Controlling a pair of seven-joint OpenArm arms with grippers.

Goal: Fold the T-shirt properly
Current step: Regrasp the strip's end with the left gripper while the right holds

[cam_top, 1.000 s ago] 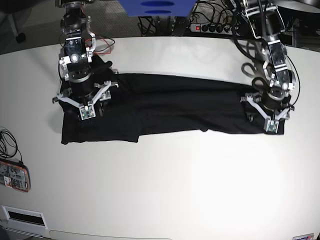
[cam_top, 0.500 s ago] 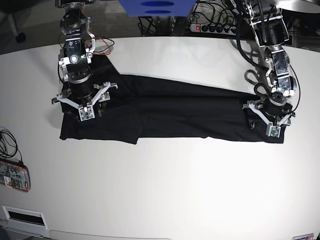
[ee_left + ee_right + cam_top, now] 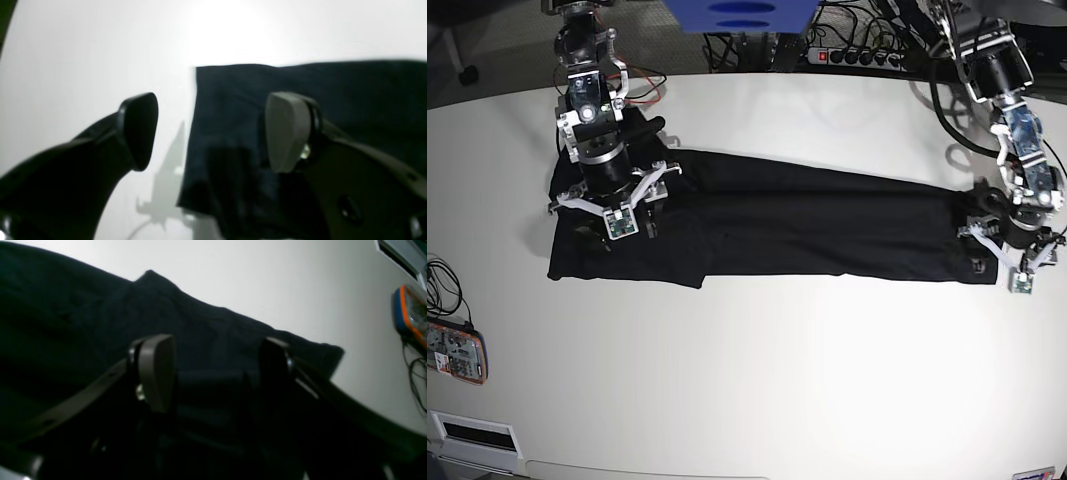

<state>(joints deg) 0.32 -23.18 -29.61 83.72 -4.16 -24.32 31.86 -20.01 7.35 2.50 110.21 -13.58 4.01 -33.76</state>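
Note:
The black T-shirt (image 3: 807, 225) lies flat on the white table (image 3: 777, 380) as a long strip running left to right. My right gripper (image 3: 610, 200) hangs over the strip's left end. In the right wrist view it (image 3: 215, 373) is open with only T-shirt (image 3: 66, 306) fabric below its fingers. My left gripper (image 3: 1017, 255) is at the strip's right end. In the left wrist view it (image 3: 213, 133) is open and straddles the T-shirt (image 3: 333, 93) edge, with one finger over bare table and the other over the cloth. Neither gripper holds anything.
An orange and blue device (image 3: 455, 352) with cables lies at the table's left edge, also in the right wrist view as the device (image 3: 408, 313). A power strip (image 3: 847, 55) and wires sit behind the table. A blue object (image 3: 742, 12) hangs at the top.
My left gripper has moved right and slightly toward the front, out to the shirt's right end. The strip now reaches a little further toward the front in its right part. My right gripper has shifted slightly right.

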